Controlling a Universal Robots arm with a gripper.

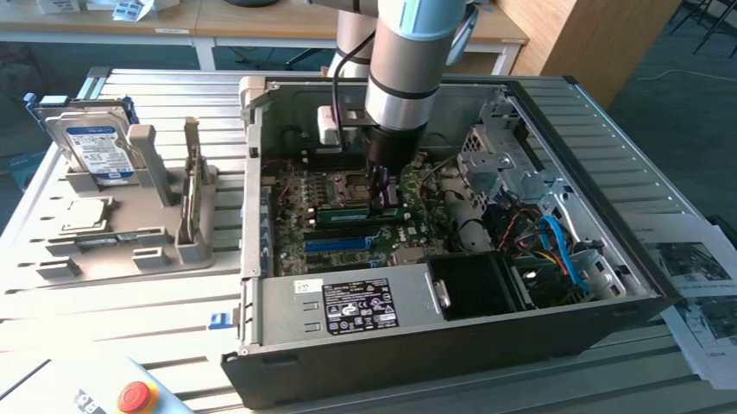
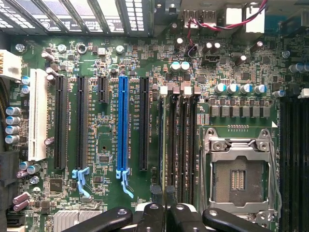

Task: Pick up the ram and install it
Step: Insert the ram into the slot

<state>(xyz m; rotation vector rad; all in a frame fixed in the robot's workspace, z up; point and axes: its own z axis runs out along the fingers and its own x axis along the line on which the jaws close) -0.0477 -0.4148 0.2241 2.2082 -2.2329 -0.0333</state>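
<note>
Ram (image 1: 345,208): you'll find it on edge inside the computer case (image 1: 461,354), reaching left from the gripper (image 1: 386,197), just on the near side of the processor socket (image 1: 345,183). In your wrist view the jaws pinch its thin edge over the black memory slots (image 2: 186,145), between the blue slot (image 2: 123,125) and the socket.

Robotics lab, slotted aluminium bench (image 1: 127,302), open computer case (image 1: 461,349) (red stop button (image 1: 137,396))
</note>
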